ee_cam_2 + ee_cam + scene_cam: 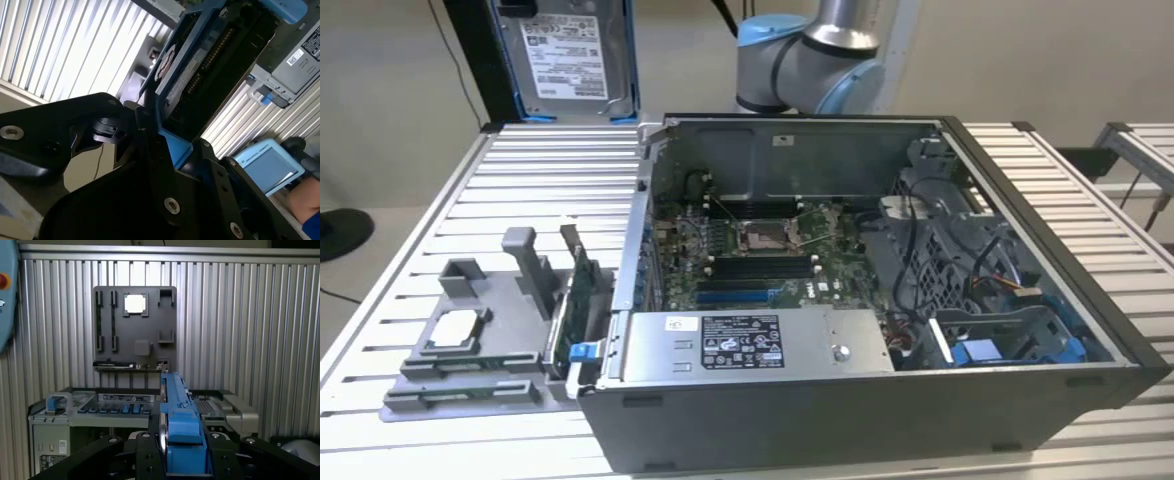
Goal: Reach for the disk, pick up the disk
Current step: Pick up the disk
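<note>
Disk [567, 50] in gripper [182, 442], aloft clear of PC case [854, 410], parts tray [467, 385] nearby

Open computer case [854, 420] beside grey fixture [467, 385] on slatted table [440, 220]

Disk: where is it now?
The disk stands at the exterior view's upper left, beyond the computer case; in the first wrist view the end effector clamps it.

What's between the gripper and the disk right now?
Nothing visible. In the first wrist view the gripper is clamped on the disk by its blue carrier. In the exterior view the disk is upright, off the table and apart from the case.
</note>
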